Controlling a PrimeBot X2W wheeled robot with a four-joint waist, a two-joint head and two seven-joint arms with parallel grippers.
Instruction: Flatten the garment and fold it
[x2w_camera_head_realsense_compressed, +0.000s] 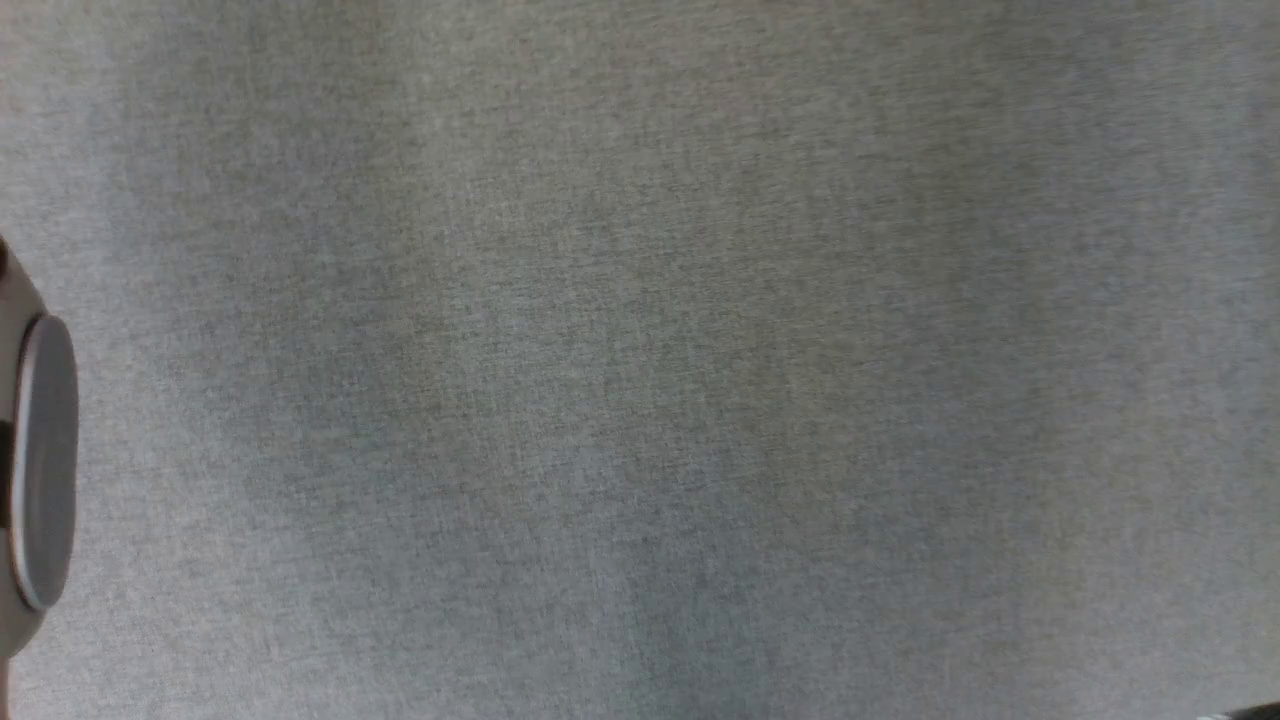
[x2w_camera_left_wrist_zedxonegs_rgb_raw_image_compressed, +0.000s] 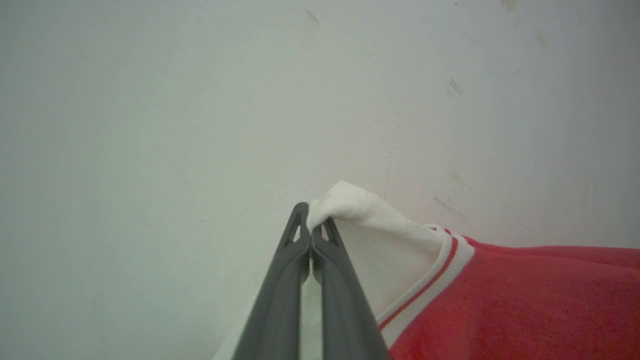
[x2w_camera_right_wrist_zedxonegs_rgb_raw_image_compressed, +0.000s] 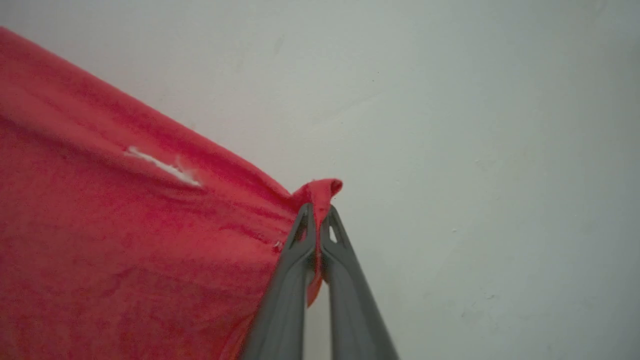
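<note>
Early stage: left gripper (x2w_camera_left_wrist_zedxonegs_rgb_raw_image_compressed: 312, 235) pinches the garment (x2w_camera_left_wrist_zedxonegs_rgb_raw_image_compressed: 500, 295) by its white sleeve at lower right, right gripper (x2w_camera_right_wrist_zedxonegs_rgb_raw_image_compressed: 318, 225) pinches a red corner at frame centre; flattening underway, folding undone.

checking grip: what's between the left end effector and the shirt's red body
White sleeve and striped trim, in the left wrist view; the left end effector pinches the sleeve.
</note>
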